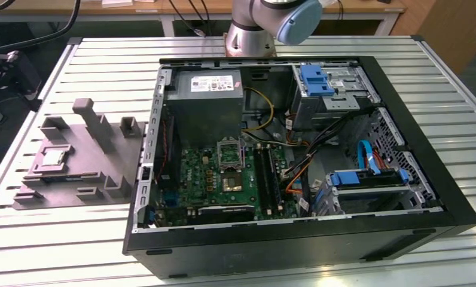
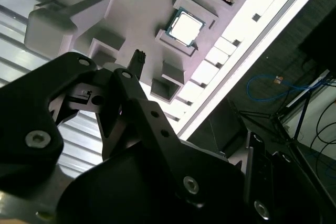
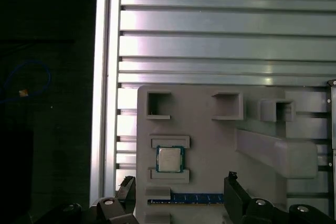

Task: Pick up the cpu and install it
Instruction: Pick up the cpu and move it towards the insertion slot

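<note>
While the cpu (image 3: 169,159) sits untouched in its grey holder (image 3: 210,135), we see the claw (image 3: 178,186) released over it, nothing installed.

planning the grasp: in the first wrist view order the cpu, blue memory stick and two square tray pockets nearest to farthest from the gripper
1. blue memory stick, in the grey tray's slot, right by the gripper.
2. cpu, in its recess just beyond the stick.
3. the two square pockets, at the tray's far edge; too close to rank against each other.
</note>
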`<state>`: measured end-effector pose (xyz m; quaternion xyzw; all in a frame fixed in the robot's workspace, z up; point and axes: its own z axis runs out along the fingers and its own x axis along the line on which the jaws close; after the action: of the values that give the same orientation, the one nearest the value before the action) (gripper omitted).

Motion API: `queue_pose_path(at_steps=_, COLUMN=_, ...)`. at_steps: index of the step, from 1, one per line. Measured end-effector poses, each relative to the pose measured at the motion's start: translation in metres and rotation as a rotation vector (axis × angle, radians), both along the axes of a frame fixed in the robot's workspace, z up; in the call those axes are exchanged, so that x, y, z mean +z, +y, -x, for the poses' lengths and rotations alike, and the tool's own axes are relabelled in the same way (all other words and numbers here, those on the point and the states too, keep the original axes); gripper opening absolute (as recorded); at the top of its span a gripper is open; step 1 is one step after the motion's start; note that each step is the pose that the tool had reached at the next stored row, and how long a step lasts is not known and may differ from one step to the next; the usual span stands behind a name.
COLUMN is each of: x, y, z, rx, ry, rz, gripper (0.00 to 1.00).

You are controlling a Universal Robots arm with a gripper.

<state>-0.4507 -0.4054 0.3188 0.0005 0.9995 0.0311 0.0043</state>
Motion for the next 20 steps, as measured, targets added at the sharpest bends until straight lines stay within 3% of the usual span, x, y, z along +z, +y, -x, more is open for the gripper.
queue_pose_path(at_steps=6, x=0.0000, y=0.0000, z=0.000, rx=0.000, ry=0.0000, rz=0.0000, gripper=0.69)
queue_pose_path(at_steps=7, x=0.0000, y=0.0000, z=0.000, rx=0.000, ry=0.0000, rz=0.0000, gripper=0.62)
queue_pose_path(at_steps=17, x=-0.0128, y=-0.0016, z=0.000, rx=0.018, ry=-0.0001, rz=-0.0007, gripper=0.62)
queue_pose_path(at_steps=20, x=-0.0158, y=-0.0016, z=0.000, rx=0.019, ry=0.0001, rz=0.0055, gripper=0.62)
